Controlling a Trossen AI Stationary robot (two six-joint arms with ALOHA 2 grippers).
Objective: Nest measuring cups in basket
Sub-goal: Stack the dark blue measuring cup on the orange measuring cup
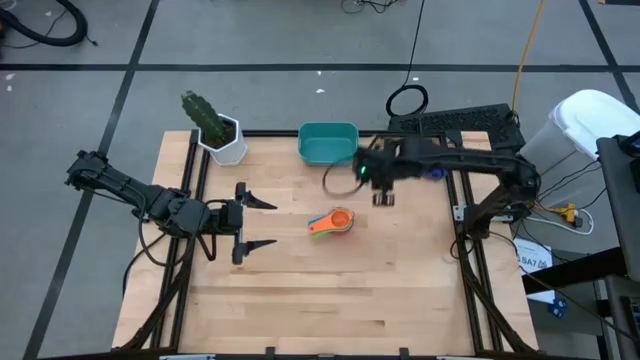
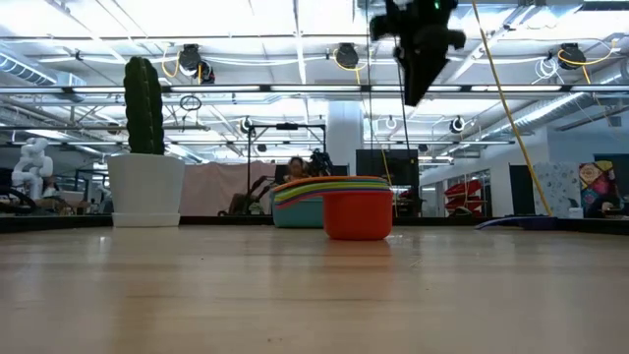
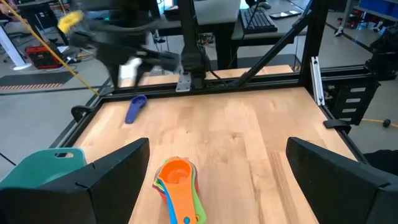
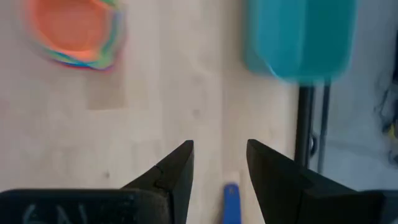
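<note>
A nested stack of measuring cups (image 1: 330,222), orange on top, rests on the table's middle; the low view shows a red cup at the bottom of the stack (image 2: 346,205). One blue cup (image 1: 432,172) lies alone near the far right. The teal basket (image 1: 328,143) stands at the far edge with nothing in it. My right gripper (image 1: 383,198) hangs open above the table between the stack and the blue cup, holding nothing; in its wrist view the blue cup's handle (image 4: 231,202) shows on the table below it. My left gripper (image 1: 272,223) stands open left of the stack.
A white pot with a cactus (image 1: 222,135) stands at the far left, beside the basket. Black frame rails (image 3: 249,81) run along the table's far and side edges. Bare wood (image 1: 330,300) lies toward the near edge.
</note>
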